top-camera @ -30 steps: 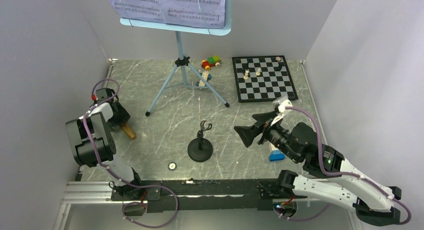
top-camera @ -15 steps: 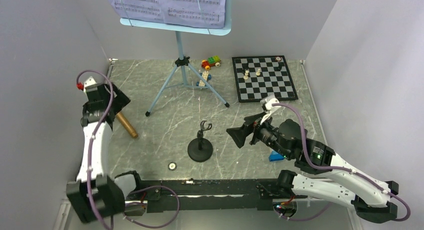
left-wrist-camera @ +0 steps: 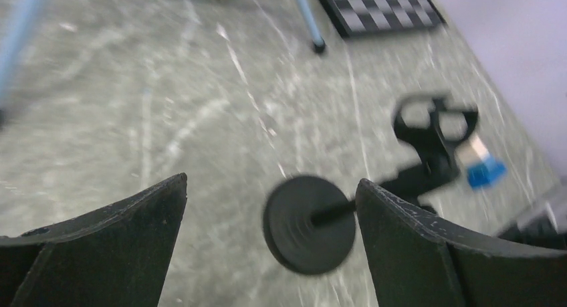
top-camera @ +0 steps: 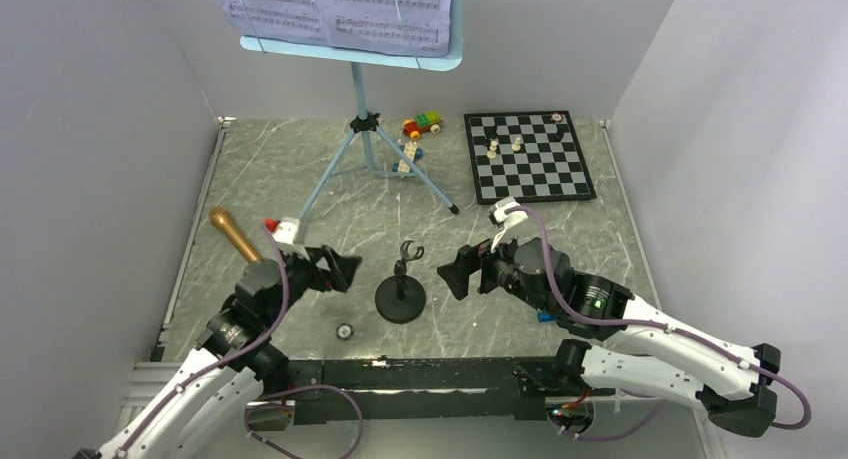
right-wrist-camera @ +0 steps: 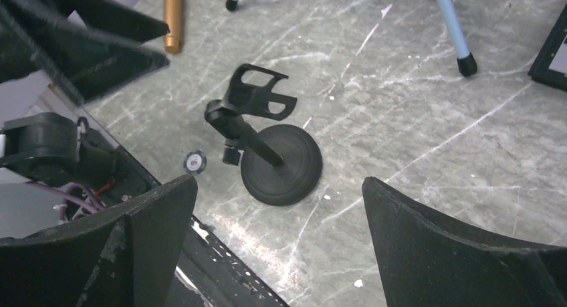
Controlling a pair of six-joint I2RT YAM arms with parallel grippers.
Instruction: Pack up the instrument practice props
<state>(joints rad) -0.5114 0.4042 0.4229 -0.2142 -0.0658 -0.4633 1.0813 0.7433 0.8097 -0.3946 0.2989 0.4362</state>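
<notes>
- The small black mic stand is sitting mid-table on its flat round base, its thin stem rising to a forked clip that is holding nothing.
- The left gripper is hovering just left of the mic stand with its fingers spread wide and nothing between them.
- The right gripper is facing the mic stand from the right, likewise gaping and empty. The two are bracketing it, so I'm reading this as a line-up for a grab.
- The left wrist view is blurring, so fine detail there is hard to call.
- The gold-brown microphone, a smooth tapered rod with a rounded head, is lying flat well to the left of the mic stand, out of its clip and touching neither arm.
- Behind the mic stand, the light-blue music stand is bracing on three splayed legs. Its desk lip is propping up the white sheet-music pages, and the pages are resting there, held by thin wire arms across them.
- Off to the far right of the mic stand, the chessboard is lying flat with a few pieces on it, and the toy brick car is parked beside it.
- Everything is resting on the grey marbled table, so nothing is looking packed yet.
</notes>
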